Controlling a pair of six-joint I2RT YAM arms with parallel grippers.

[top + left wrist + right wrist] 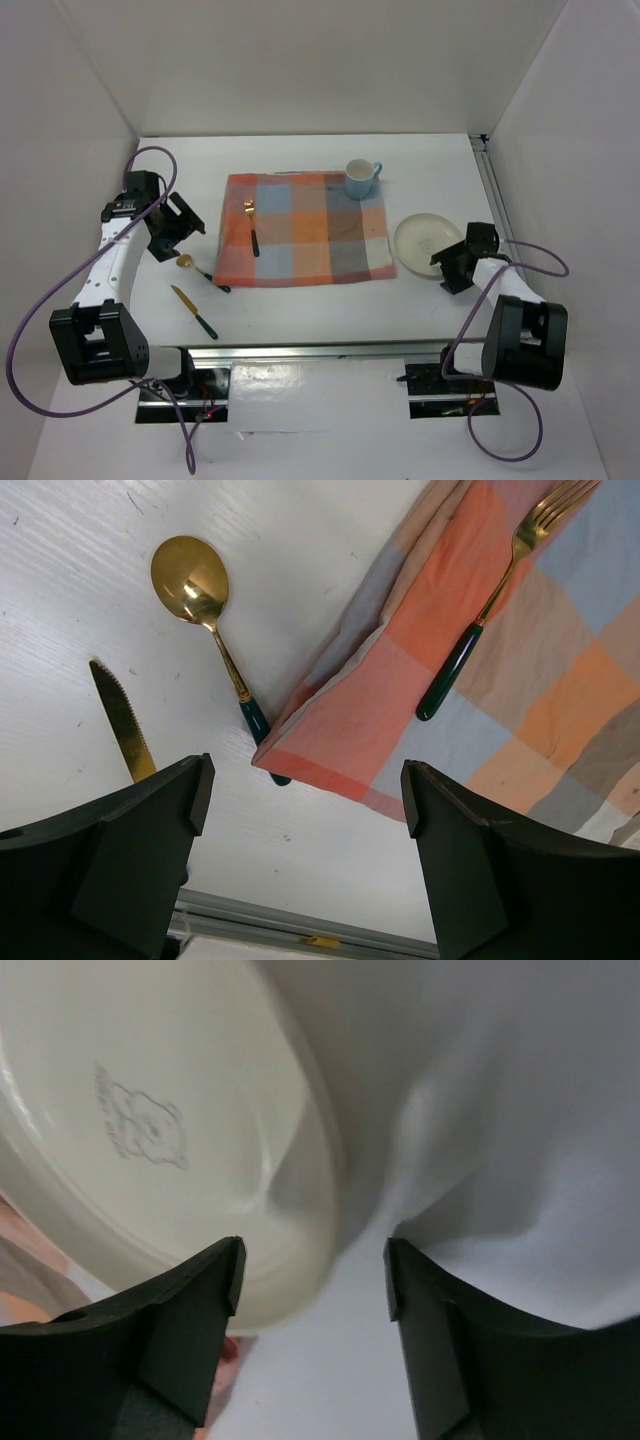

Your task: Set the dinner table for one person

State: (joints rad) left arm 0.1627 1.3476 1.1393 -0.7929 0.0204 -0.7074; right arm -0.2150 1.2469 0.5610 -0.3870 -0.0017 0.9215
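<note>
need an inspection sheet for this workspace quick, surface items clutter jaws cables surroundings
surface: dinner table white, aluminium rail along its right edge
job's things: checked cloth centre; fork on its left part; blue mug on its far right corner; cream plate right of cloth; spoon and knife left of cloth
clutter: nothing seen
grippers: left gripper above the table left of the cloth, jaws wide, empty; right gripper at the plate, jaws open either side of its rim
cables: left purple cable and right purple cable loop off the arms
surroundings: white walls
</note>
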